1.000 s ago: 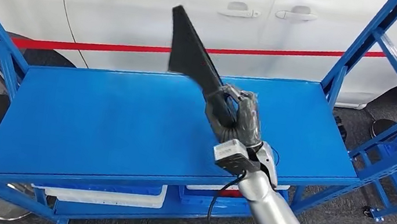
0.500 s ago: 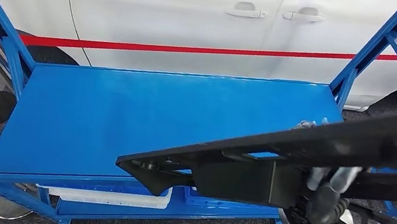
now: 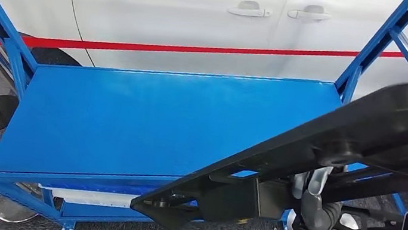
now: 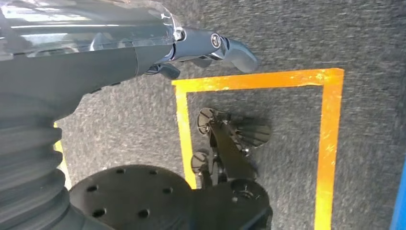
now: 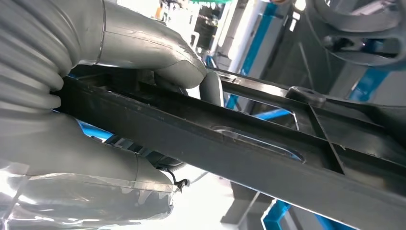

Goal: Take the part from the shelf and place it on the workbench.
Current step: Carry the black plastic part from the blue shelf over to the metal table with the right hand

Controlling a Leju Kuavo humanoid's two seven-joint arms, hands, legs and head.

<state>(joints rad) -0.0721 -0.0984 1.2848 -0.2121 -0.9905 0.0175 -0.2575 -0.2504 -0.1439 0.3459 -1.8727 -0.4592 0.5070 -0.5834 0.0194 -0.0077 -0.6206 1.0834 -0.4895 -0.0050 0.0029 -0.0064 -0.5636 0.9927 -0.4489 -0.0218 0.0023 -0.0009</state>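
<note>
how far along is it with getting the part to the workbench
Done: the long black part is off the blue shelf, whose top is bare. In hand: the right hand grips it, lifted in front of the shelf. Left: carrying and setting it down on the workbench.

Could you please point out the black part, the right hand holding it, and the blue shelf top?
Part (image 3: 330,142), head view: flat upper face of the long bar.
Right hand (image 5: 143,52), right wrist view: grey thumb wrapped over the part.
Shelf top (image 3: 147,119), head view: bare middle of the blue surface.
</note>
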